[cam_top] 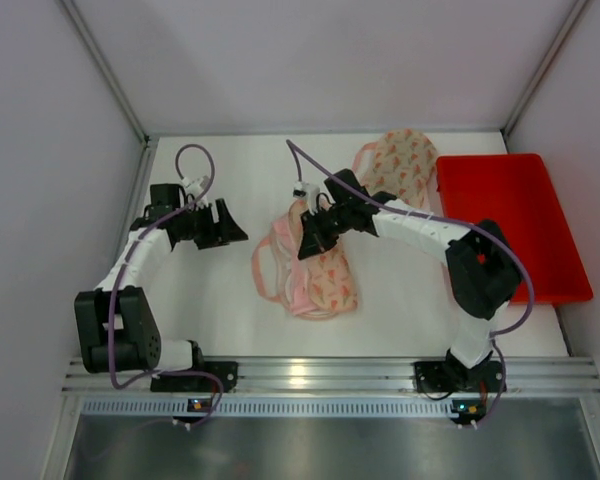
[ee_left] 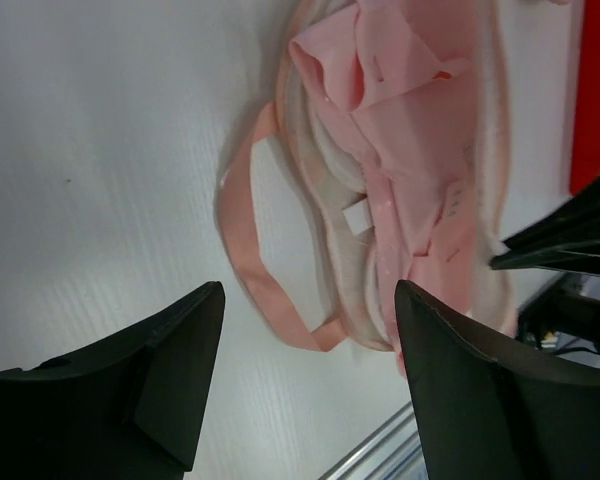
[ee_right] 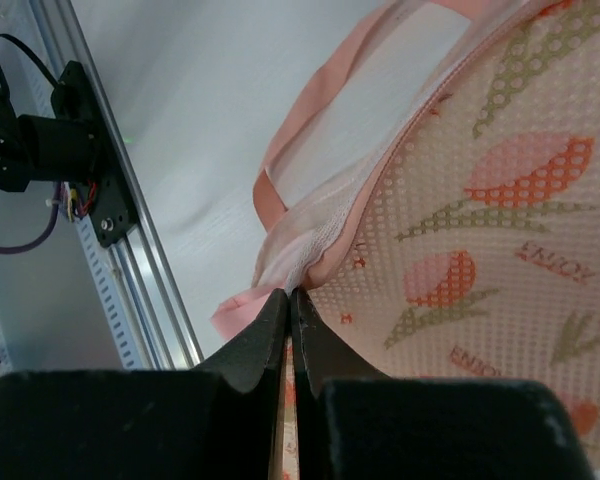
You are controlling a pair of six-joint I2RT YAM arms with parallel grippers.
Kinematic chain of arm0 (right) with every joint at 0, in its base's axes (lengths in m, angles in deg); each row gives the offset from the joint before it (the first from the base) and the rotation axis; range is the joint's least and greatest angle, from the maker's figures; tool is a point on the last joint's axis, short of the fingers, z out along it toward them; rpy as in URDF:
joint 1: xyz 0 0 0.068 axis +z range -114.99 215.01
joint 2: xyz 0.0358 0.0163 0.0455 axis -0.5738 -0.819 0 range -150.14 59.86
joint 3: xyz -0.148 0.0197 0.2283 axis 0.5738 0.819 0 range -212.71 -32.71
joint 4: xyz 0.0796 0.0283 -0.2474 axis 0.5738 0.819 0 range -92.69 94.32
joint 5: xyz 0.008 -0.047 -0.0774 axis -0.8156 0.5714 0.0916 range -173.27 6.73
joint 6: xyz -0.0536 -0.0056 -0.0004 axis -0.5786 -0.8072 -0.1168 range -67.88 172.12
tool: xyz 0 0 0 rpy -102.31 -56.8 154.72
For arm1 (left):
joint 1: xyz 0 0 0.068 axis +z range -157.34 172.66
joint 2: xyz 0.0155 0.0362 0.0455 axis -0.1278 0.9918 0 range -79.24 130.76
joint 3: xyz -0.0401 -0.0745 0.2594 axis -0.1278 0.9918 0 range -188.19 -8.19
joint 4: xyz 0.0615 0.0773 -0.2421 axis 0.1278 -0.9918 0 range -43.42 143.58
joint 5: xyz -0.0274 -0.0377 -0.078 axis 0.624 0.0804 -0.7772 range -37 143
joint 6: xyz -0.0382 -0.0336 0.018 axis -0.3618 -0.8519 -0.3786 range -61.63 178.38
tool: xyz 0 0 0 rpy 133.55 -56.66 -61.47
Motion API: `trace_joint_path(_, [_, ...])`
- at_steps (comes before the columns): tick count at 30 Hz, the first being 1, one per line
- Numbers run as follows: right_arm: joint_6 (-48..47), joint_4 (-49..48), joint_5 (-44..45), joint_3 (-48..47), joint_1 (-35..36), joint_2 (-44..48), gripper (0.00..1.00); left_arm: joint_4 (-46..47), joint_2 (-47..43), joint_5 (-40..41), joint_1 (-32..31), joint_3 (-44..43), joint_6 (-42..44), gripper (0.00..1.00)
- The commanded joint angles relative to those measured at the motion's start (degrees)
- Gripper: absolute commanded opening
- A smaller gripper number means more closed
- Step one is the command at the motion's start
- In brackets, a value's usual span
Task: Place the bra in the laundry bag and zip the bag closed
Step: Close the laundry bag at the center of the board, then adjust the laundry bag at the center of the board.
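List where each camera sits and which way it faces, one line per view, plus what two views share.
Top external: above and behind the arms, looking down on the white table; both arms show.
Left wrist: on the left arm, facing the pink fabric bra; open left end effector shows.
Right wrist: on the right arm, facing the tulip-print mesh laundry bag; right end effector, shut on its edge, shows.
Shared: top and left wrist both show the bra and the red plastic tray.

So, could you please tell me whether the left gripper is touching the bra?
Apart. In the top external view, bare white table shows between the left gripper and the nearest strap of the laundry bag. The gripper is open and holds nothing.
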Motion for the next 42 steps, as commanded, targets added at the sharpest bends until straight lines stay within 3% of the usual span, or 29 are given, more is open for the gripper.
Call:
trace_joint_path(1, [3.6, -7.2, -1.4, -4.5, 2.7, -3.6, 0.00, 1.4, 1.0, -10.4, -0.1, -0.7, -5.3, 0.75])
trace_joint_path(8, [7.3, -9.9, -2.0, -7.3, 3.6, -8.9, 0.00, 5.2, 5.9, -13.4, -2.3, -0.1, -11.4, 0.74])
trace_joint_path(14, [9.9, -12.4, -2.6, -7.5, 3.6, -10.4, 0.01, 12.9, 8.3, -8.5, -10.1, -1.0, -19.1, 0.70])
trace_joint_path(20, [9.8, -11.3, -3.9, -7.5, 3.5, -8.8, 0.33, 14.6, 11.3, -3.3, -16.0, -1.9, -21.2, 0.64])
trace_joint_path(24, [7.0, -7.0, -3.9, -7.2, 3.0, -5.4, 0.47, 14.5, 12.6, -1.3, -16.8, -3.0, -20.9, 0.58])
trace_joint_path(29, [5.4, -2.5, -5.0, -4.9, 0.4, 0.8, 0.48, 13.1, 12.3, 0.0, -17.0, -3.7, -20.2, 0.54])
trace_joint_path(33, [5.8, -0.9, -4.0, 0.4, -6.4, 7.0, 0.48, 11.6, 10.5, 3.1, -17.4, -2.8, -17.0, 0.52])
trace_joint_path(37, [7.1, -1.2, -4.3, 7.4, -13.3, 8.8, 0.46, 6.9, 12.1, 7.1, -20.7, -5.9, -11.1, 0.43])
trace_joint_path(42, [9.5, -4.2, -5.9, 15.9, -19.4, 8.8, 0.43, 3.2, 12.7, 9.8, -23.2, -8.5, -6.8, 0.40])
